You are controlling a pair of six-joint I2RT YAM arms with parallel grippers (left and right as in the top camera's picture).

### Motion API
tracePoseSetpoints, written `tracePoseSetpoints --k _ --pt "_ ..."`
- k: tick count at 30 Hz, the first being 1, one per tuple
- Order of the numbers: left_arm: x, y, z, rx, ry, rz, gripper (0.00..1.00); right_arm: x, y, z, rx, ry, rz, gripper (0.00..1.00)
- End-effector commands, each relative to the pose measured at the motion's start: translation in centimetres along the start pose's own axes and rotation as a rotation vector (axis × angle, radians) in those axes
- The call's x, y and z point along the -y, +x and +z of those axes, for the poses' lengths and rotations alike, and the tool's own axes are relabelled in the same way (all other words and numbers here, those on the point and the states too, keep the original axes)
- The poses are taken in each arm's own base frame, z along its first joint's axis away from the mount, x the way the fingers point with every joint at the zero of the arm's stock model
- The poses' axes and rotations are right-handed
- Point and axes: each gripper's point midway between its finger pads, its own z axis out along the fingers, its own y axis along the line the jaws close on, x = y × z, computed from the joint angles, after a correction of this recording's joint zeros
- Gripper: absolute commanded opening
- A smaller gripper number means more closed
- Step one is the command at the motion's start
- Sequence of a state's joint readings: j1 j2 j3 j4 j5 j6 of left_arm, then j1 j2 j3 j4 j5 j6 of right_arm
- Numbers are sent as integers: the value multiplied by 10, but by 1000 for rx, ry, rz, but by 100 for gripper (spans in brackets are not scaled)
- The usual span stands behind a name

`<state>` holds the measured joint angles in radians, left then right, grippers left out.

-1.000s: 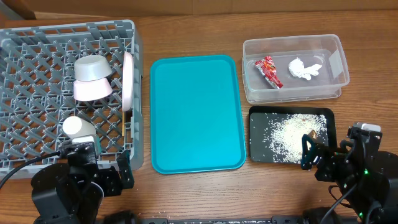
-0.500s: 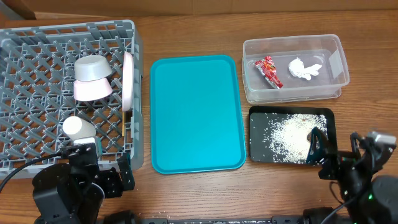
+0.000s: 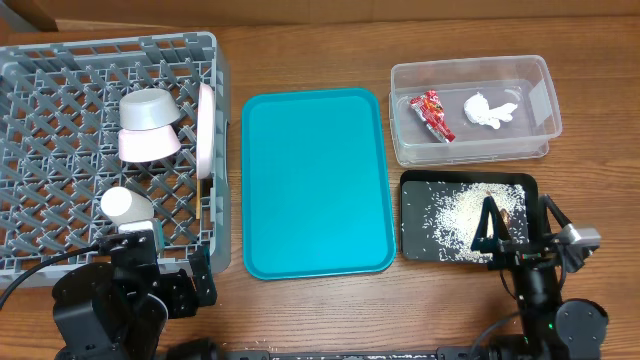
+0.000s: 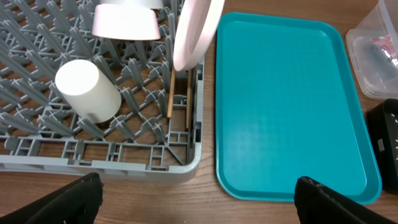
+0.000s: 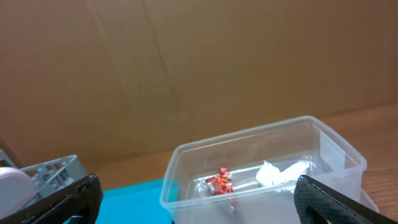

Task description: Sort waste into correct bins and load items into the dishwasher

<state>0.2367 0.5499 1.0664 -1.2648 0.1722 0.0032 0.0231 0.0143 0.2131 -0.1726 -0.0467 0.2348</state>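
The grey dish rack (image 3: 60,100) holds the grey-green bowl (image 3: 150,107), pink bowl (image 3: 150,146), upright white plate (image 3: 205,125), white cup (image 3: 124,204) and chopsticks (image 3: 203,205). The clear tub (image 3: 540,100) holds the red wrapper (image 3: 432,115) and white tissue (image 3: 489,110). The black tray (image 3: 412,245) holds rice grains (image 3: 462,212) and a brown lump (image 3: 505,214). My right gripper (image 3: 520,228) is open and empty over the black tray's front edge, facing the tub (image 5: 261,162). My left gripper (image 3: 160,268) is open and empty at the rack's front edge (image 4: 93,155).
A large teal serving tray (image 3: 315,180) lies between the rack and the two bins, with nothing on it. In the left wrist view the teal tray (image 4: 286,106) sits right of the rack corner. A brown cardboard wall (image 5: 186,62) stands behind the table.
My right arm has moved a little away from the front edge and turned, and its gripper now points level at the clear tub. The left arm has not moved.
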Motion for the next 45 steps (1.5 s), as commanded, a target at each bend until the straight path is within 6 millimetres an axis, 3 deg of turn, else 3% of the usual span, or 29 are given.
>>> tracePoseSetpoints --k 1,7,45 --pt "2 1 -1 5 13 14 100 9 21 5 -13 10 1 100" --pt "2 1 -1 5 13 14 100 34 70 9 -103 93 6 100" --pt "-1 2 -1 2 -5 14 100 34 68 10 -85 87 6 100"
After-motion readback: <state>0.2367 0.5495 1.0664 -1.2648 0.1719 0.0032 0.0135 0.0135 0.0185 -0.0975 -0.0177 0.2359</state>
